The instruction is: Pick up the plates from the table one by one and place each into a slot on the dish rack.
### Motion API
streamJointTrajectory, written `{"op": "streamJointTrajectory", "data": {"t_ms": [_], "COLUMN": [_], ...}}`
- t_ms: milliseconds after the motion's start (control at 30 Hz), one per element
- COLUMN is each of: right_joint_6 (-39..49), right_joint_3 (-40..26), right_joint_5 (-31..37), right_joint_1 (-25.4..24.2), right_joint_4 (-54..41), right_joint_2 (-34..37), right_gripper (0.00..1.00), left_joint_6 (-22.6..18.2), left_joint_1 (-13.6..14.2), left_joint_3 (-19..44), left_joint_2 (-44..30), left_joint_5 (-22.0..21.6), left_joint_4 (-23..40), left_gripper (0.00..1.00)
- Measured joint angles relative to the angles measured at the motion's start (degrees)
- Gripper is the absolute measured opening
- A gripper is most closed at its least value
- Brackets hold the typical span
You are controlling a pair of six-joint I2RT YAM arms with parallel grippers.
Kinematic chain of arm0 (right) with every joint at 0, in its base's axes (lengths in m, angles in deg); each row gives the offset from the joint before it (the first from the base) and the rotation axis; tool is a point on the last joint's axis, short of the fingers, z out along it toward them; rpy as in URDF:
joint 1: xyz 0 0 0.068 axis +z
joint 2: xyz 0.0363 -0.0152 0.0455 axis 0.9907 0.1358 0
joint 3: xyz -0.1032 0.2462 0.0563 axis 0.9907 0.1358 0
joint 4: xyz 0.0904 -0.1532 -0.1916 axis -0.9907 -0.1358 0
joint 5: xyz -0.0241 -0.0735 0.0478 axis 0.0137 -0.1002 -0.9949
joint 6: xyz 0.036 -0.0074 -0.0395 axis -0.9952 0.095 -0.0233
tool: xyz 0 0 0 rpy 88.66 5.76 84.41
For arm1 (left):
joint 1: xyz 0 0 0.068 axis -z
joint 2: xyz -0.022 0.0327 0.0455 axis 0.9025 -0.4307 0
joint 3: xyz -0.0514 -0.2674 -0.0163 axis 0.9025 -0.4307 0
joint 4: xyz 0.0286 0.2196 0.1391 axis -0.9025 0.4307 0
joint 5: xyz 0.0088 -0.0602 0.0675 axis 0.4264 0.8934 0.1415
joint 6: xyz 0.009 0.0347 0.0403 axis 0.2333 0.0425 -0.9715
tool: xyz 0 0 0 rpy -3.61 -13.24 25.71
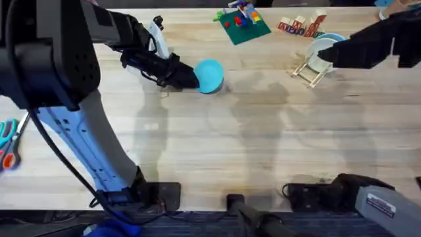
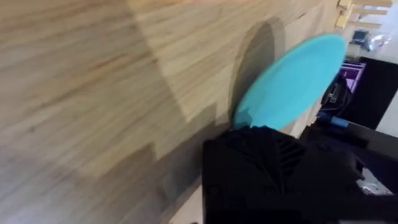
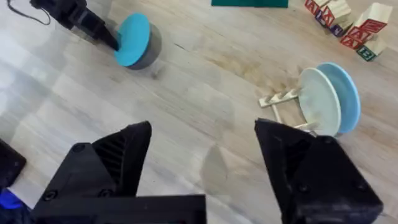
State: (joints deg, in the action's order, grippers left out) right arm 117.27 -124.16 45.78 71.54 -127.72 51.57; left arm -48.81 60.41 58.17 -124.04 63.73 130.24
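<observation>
My left gripper (image 1: 189, 76) is shut on the edge of the bright blue plate (image 1: 210, 75), which it holds tilted just above the table (image 1: 217, 145); its shadow falls on the wood beneath. The left wrist view shows this plate (image 2: 292, 81) sticking out past a black finger (image 2: 267, 162). The dish rack (image 1: 308, 71) stands at the back right with a cream plate (image 3: 317, 99) and a light blue plate (image 3: 346, 93) upright in its slots. My right gripper (image 3: 204, 130) hangs open and empty above the table, close to the rack.
A green baseplate (image 1: 242, 25) with bricks lies at the back centre. Wooden letter blocks (image 1: 300, 26) are piled behind the rack. Scissors (image 1: 8, 141) lie at the left edge. Bare wood lies between the held plate and the rack.
</observation>
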Motion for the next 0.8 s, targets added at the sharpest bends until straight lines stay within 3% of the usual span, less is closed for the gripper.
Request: {"op": "streamJointTrajectory", "data": {"t_ms": [500,800], "right_joint_6": [-5.63,-14.20], "right_joint_3": [0.00,0.00], "right_joint_5": [-0.05,-7.94], "right_joint_1": [0.36,2.14], "right_joint_4": [-1.65,-0.99], "right_joint_2": [0.10,3.66], "right_gripper": [0.996,0.996], "left_joint_6": [0.01,0.01], "left_joint_1": [0.02,0.02], "left_joint_3": [0.02,0.02], "left_joint_2": [-0.20,-0.20], "left_joint_5": [0.30,0.28], "left_joint_4": [-0.03,-0.03], "left_gripper": [0.042,0.041]}}
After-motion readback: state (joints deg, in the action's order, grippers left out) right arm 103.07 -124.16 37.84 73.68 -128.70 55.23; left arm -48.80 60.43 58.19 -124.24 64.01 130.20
